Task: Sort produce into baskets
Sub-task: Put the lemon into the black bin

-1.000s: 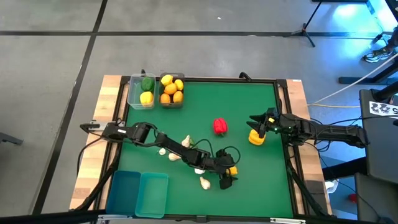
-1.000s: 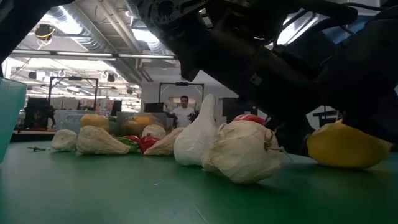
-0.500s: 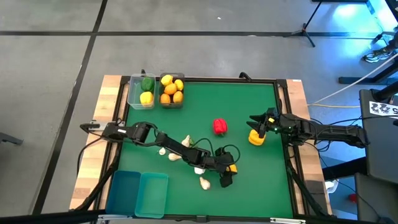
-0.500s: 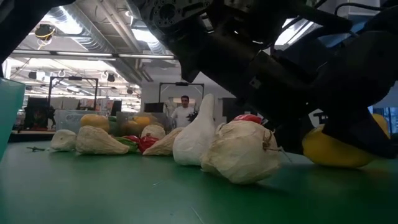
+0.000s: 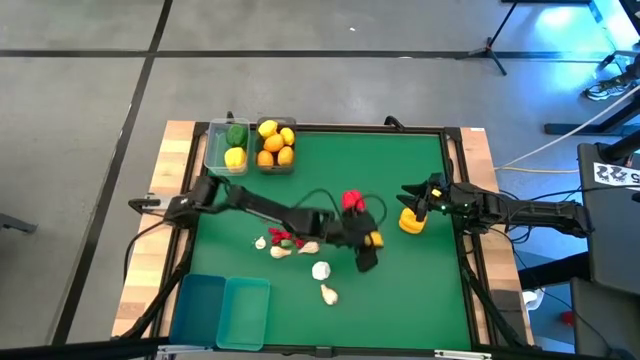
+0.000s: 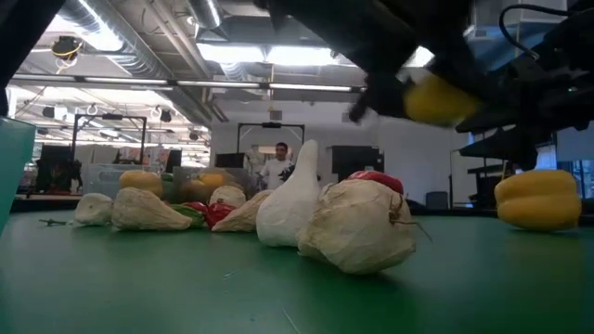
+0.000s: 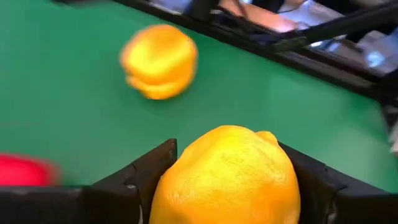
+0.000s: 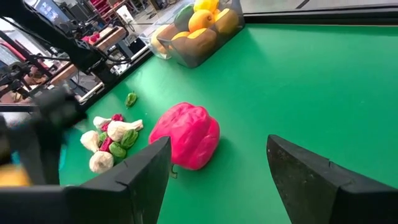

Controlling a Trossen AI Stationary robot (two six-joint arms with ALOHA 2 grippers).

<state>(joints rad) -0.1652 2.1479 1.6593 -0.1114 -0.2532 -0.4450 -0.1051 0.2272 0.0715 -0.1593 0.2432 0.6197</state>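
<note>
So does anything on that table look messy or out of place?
Nothing looks spilled or damaged. Loose garlic bulbs and chilies lie mid-table, unsorted, and both teal bins are empty. The left gripper holds a lemon.

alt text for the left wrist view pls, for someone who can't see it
The left claw grips a yellow lemon between its two dark fingers, filling the foreground over the green table. Beyond it lies a yellow bell pepper, with a red pepper at the frame's edge.
</note>
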